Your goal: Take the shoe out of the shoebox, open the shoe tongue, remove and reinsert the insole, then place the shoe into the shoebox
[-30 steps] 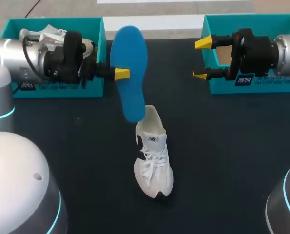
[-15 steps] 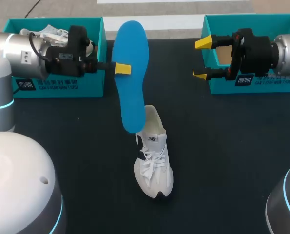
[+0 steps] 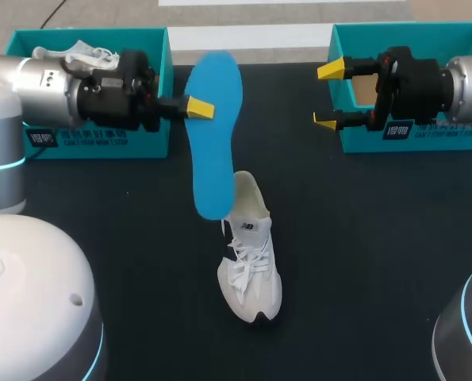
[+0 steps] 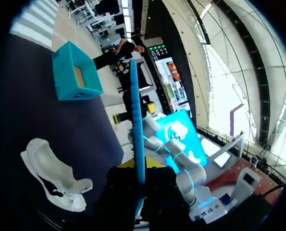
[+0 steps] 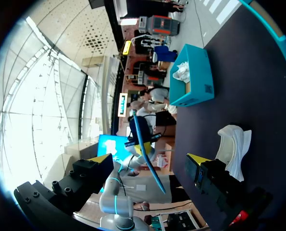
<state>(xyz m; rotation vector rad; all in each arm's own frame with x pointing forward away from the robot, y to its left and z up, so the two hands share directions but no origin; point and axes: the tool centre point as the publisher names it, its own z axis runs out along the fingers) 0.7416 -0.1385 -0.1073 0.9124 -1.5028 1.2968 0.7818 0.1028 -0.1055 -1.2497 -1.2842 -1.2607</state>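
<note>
Between the fingers of our left tool we pinch the blue insole; its lower end hangs over the heel of the white shoe on the bench. Opposite, our right tool stands spread beside a teal shoebox.

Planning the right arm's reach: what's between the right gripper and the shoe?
Nothing. In the head view only bare black table lies between the right gripper and the white shoe; the blue insole hangs clear of it.
</note>
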